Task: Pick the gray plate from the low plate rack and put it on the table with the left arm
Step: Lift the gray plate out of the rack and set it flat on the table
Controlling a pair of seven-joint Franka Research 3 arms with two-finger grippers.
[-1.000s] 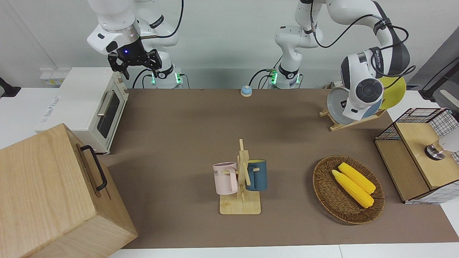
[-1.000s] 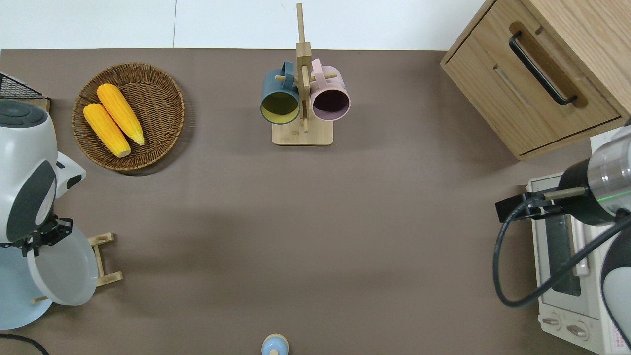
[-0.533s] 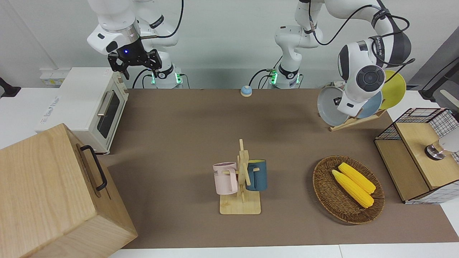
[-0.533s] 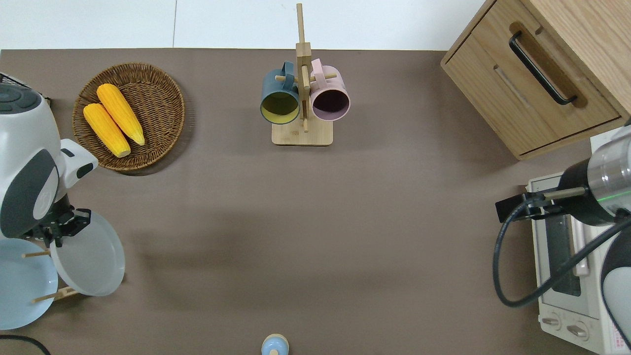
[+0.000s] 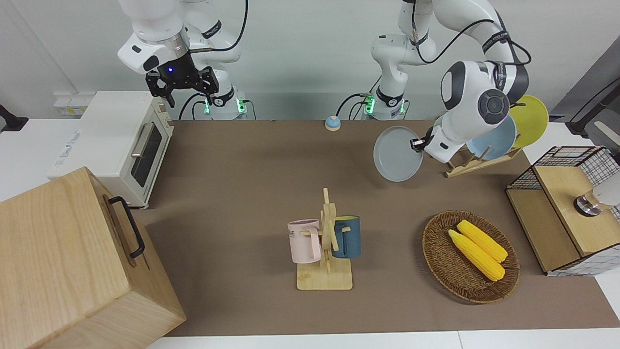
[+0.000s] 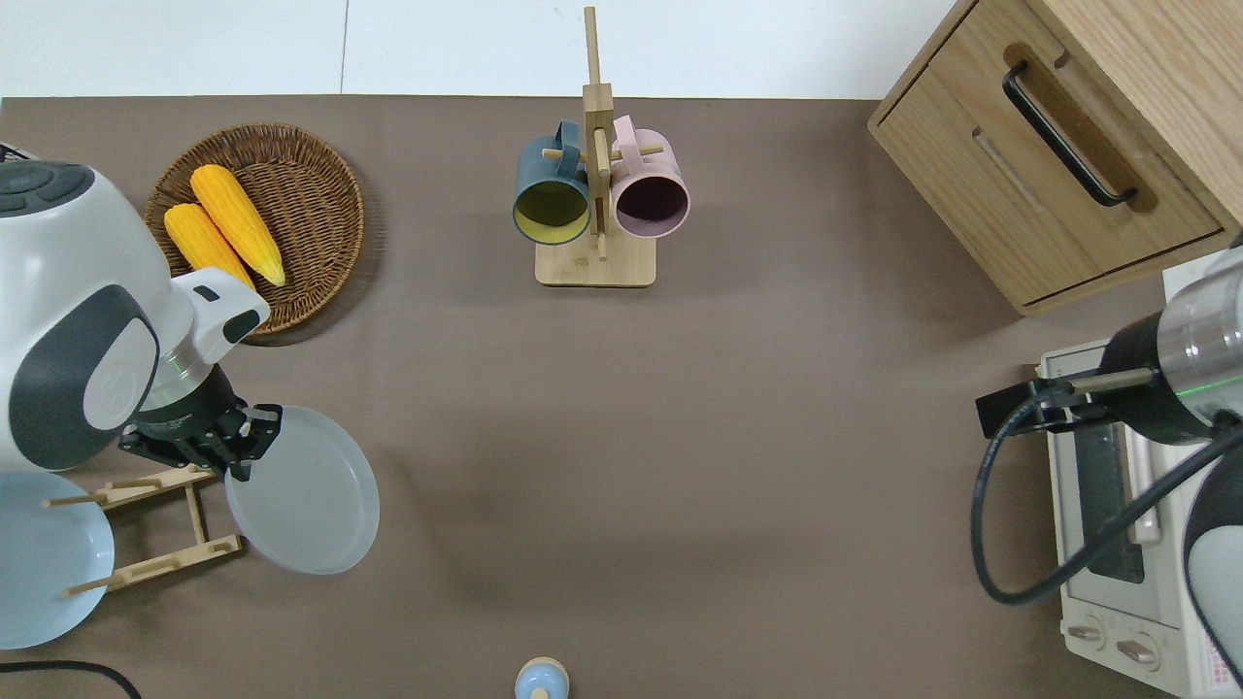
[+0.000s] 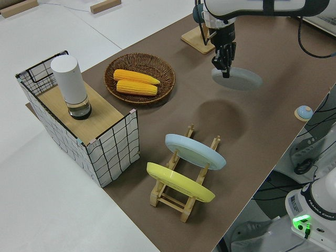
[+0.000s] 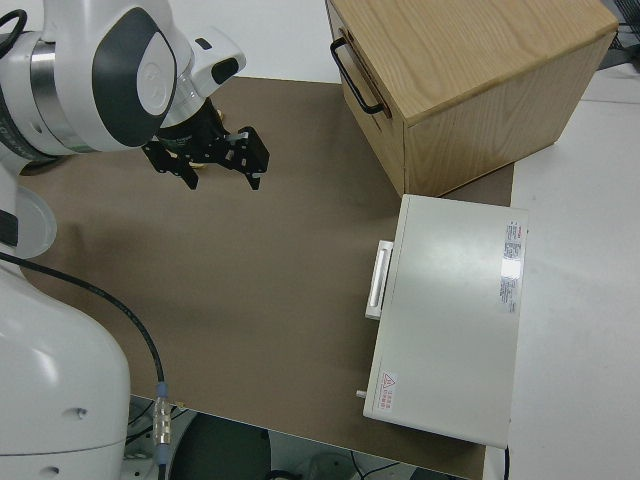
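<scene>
My left gripper [image 6: 249, 454] is shut on the rim of the gray plate [image 6: 303, 492] and holds it in the air, clear of the low plate rack [image 6: 165, 524], over bare table [image 6: 680, 437] beside the rack toward the table's middle. The plate [image 5: 397, 154] is tilted in the front view and looks nearly flat in the left side view [image 7: 239, 79]. The rack [image 7: 178, 197] still carries a blue plate [image 7: 194, 150] and a yellow plate [image 7: 178, 182]. My right gripper [image 5: 181, 87] is parked and open.
A wicker basket [image 6: 291, 194] with two corn cobs lies farther from the robots than the rack. A mug stand [image 6: 594, 262] holds two mugs. A wooden cabinet [image 6: 1068, 146] and a toaster oven [image 6: 1117, 544] stand at the right arm's end. A wire-sided box [image 5: 566, 208] stands at the left arm's end.
My left gripper has lifted the gray plate off the rack and carried it sideways toward the table's middle, and the plate now lies flatter. The right arm has not moved.
</scene>
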